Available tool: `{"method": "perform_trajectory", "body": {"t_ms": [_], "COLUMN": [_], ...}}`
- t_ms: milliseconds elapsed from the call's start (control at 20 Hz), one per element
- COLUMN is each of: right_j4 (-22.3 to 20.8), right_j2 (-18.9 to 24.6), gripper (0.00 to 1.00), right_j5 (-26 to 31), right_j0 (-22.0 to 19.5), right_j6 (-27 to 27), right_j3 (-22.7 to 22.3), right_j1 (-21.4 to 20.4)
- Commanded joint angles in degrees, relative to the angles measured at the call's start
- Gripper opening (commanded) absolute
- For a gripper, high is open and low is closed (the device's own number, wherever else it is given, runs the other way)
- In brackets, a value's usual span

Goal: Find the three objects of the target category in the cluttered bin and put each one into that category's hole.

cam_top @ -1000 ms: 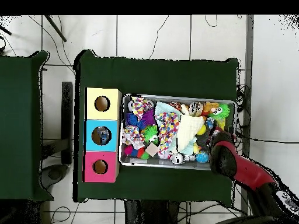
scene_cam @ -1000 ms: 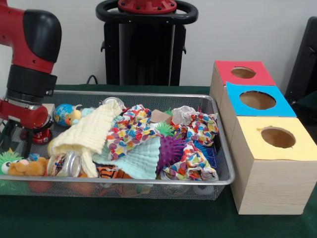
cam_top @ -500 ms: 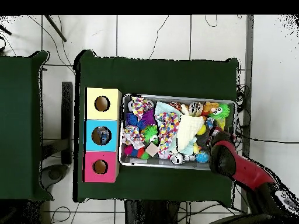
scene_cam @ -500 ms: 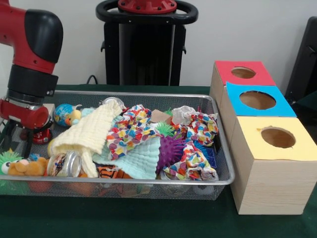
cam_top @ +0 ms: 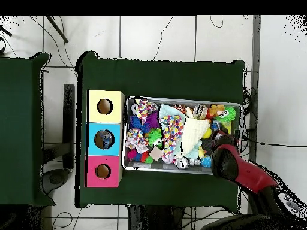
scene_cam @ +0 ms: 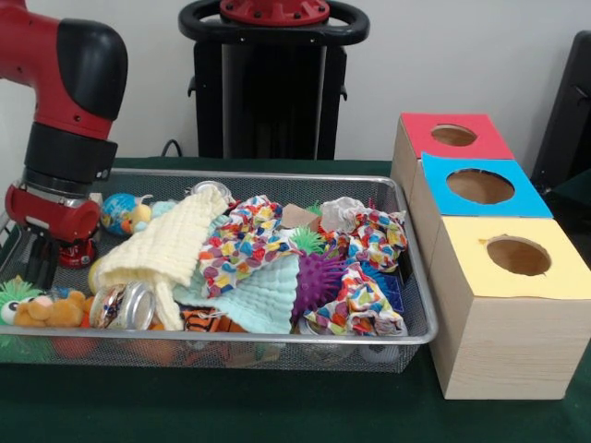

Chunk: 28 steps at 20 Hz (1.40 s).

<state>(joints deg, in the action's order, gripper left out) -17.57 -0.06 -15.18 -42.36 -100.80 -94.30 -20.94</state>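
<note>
Front view shows the red and black arm (scene_cam: 65, 111) shifted a little toward the bin's middle since a second ago, its wrist now further from the picture's left edge, while the clutter lies as it did. The dark gripper (scene_cam: 37, 258) hangs inside the silver wire-mesh bin (scene_cam: 420, 314) at its left end, its prongs down among the toys; they are closed. Nearest the camera, just below and beside the gripper, an orange plush toy (scene_cam: 51, 312) lies against the front wall, with a shiny metal can (scene_cam: 125, 306) touching it on the right. A pale yellow waffle cloth (scene_cam: 162, 249) lies behind and beside the can, next to a mint green cloth (scene_cam: 254, 295) and a purple spiky ball (scene_cam: 319, 280). Further back, a multicoloured patterned cloth (scene_cam: 240, 240) spreads across the middle, and a small blue globe ball (scene_cam: 118, 212) sits near the far wall, close behind the gripper. Right of the bin stand three wooden boxes in a row: the yellow-topped box (scene_cam: 517, 263) nearest, then the blue-topped box (scene_cam: 480, 187), then the red-topped box (scene_cam: 452, 137), each with a round hole. Which toys belong to the target category cannot be told.
</note>
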Motion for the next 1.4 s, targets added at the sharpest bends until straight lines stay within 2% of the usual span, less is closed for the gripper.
{"method": "perform_trajectory", "body": {"t_ms": [50, 750, 1200, 1400], "right_j4": [2.9, 1.8, 3.0, 2.5], "right_j2": [0.4, 1.6, -0.3, 0.4], "gripper": [0.00, 0.00, 0.00, 0.00], "right_j5": [0.4, 1.8, 4.2, 4.3], "right_j0": [1.4, 0.5, 2.5, 1.8], "right_j6": [-10.7, -9.9, -10.5, -9.9], "right_j3": [-1.0, -1.4, -5.3, -4.5], "right_j1": [6.5, 5.1, -0.4, -0.1]}}
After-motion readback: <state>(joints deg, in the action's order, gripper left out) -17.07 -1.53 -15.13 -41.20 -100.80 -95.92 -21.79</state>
